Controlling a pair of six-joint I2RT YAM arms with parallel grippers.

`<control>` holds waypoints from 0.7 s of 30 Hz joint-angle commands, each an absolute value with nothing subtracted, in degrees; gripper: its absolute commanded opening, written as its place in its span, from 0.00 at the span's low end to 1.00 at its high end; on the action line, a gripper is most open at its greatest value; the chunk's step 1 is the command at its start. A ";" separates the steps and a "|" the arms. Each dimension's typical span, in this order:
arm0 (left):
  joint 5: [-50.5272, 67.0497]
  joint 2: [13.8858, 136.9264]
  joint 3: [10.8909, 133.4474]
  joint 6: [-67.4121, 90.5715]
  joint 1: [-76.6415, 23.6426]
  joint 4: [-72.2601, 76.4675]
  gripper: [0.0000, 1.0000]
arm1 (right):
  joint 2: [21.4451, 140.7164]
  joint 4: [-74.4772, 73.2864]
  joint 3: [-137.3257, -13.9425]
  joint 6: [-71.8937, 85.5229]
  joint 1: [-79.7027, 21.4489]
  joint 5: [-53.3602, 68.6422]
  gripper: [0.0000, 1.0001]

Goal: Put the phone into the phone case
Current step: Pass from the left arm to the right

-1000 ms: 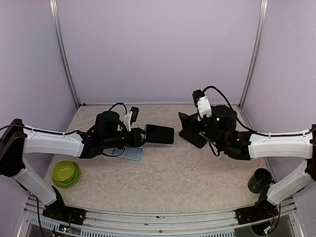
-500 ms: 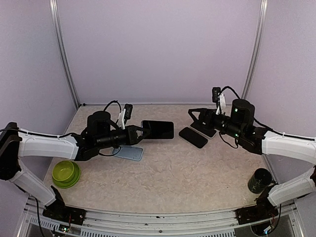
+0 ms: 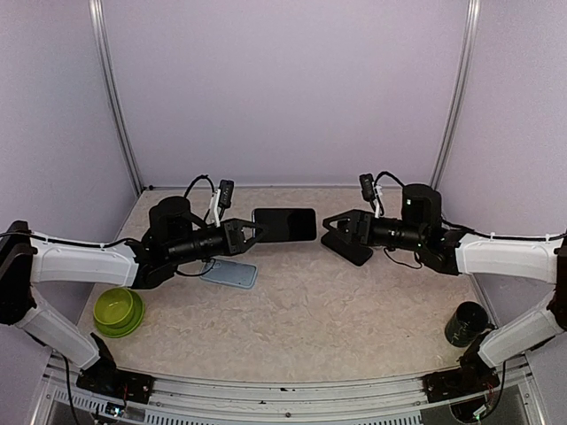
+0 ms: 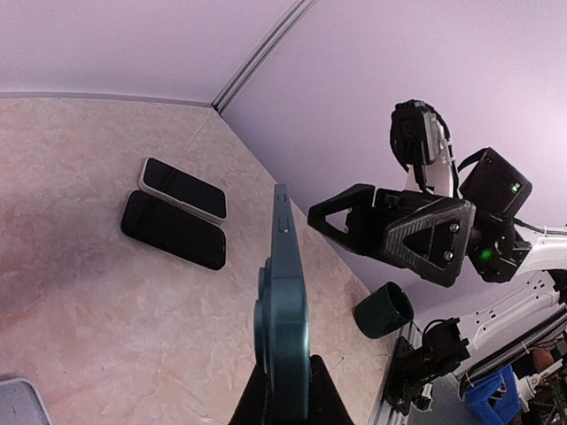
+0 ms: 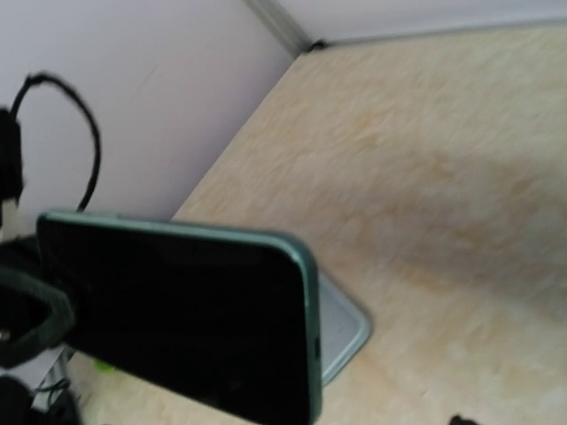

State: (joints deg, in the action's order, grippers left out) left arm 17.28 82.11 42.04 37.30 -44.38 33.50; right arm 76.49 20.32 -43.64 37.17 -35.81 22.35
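- Your left gripper (image 3: 254,232) is clamped on the dark green phone (image 3: 284,225), holding it off the table (image 3: 306,314).
- Your right gripper (image 3: 330,224) is spread wide, empty, near the phone.
- The pale blue phone case (image 3: 230,274) lies flat under your left arm.

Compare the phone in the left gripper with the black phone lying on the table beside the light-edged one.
The held phone is up off the table, clamped in the left gripper. The black phone lies flat on the table, and nothing grips it. The held phone shows a dark green frame and back, while the black phone looks black all over. Both are slim rectangles with dark faces.
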 commanded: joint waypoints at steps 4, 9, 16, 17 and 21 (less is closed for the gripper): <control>21.65 82.20 42.08 39.21 -44.03 42.07 0.02 | 80.18 23.03 -45.62 38.65 -35.32 30.41 0.78; 23.68 83.20 42.45 39.46 -44.03 43.09 0.02 | 82.92 23.20 -46.75 39.94 -35.33 32.58 0.77; 26.82 84.34 42.87 40.01 -44.12 44.48 0.02 | 85.91 26.36 -48.33 42.82 -35.33 38.46 0.75; 27.34 84.81 42.89 40.19 -44.11 44.85 0.02 | 86.16 27.06 -48.34 43.21 -35.32 38.93 0.76; 29.10 86.00 43.37 40.69 -44.29 45.74 0.02 | 87.04 28.19 -48.68 43.96 -35.32 40.27 0.75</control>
